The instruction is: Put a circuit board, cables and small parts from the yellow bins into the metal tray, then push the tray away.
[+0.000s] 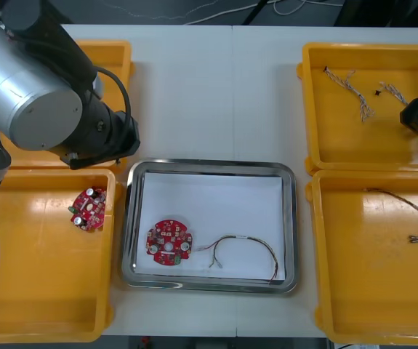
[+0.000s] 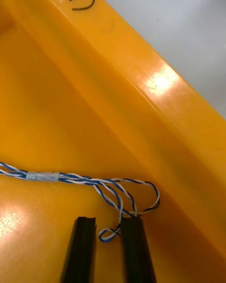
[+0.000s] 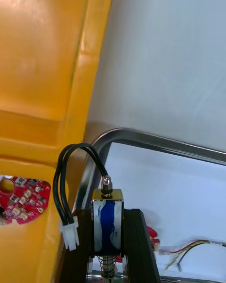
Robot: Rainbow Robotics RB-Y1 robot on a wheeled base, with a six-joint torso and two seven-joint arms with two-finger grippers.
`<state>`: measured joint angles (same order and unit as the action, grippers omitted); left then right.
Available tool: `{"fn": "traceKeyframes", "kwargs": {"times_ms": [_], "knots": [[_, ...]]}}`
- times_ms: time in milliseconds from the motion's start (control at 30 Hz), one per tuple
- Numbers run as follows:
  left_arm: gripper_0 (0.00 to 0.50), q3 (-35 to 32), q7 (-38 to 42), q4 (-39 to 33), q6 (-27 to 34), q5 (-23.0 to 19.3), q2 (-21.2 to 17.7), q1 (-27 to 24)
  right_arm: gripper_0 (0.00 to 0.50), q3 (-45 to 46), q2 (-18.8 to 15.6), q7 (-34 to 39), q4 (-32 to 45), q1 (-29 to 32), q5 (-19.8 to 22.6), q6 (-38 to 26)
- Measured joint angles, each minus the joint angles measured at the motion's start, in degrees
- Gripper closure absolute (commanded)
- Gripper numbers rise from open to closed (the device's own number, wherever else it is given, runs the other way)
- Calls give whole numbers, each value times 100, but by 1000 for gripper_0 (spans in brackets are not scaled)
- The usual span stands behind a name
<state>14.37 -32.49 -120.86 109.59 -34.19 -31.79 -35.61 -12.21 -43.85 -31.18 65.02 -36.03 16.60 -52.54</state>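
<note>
In the tray (image 1: 209, 285) nearest me lie a board (image 1: 169, 243) and a red-yellow cable (image 1: 245, 251). Above the tray's far left corner the left gripper (image 3: 109, 211) hangs, its fingers clamped on a small metal part (image 3: 107, 228) with a black looped lead (image 3: 63, 188). Farther off, in the far right bin (image 1: 372, 49), the right gripper (image 2: 109, 221) stands low, fingers narrow, closing on the end loop of a blue-white cable (image 2: 70, 177) that lies along the floor.

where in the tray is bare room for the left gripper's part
Bare: the metal tray's far half, far rim to circuit board. Crowded: near strip, board left, cable right. Left gripper holds the small metal part near the tray's left rim; right gripper is about to grip a twisted cable.
</note>
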Motion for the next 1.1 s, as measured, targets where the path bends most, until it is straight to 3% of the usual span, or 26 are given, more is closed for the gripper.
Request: {"fn": "traceKeyframes", "kwargs": {"times_ms": [133, 433, 867, 1100], "knots": [[500, 242, 108, -2, 0, 43, 0, 4, 500, 0, 0, 0, -9, 0, -1, 1], [500, 1024, 109, -1, -328, 377, 6, 20, 500, 0, 1, 0, -14, -5, -60, -35], [500, 1724, 111, 196, -854, 758, 82, 61, 500, 1, 1, -143, 1159, -15, -177, -1728], [500, 1996, 111, 240, -937, 1033, 92, 234, 500, 7, 1, -783, 1500, -17, 494, -2291]]}}
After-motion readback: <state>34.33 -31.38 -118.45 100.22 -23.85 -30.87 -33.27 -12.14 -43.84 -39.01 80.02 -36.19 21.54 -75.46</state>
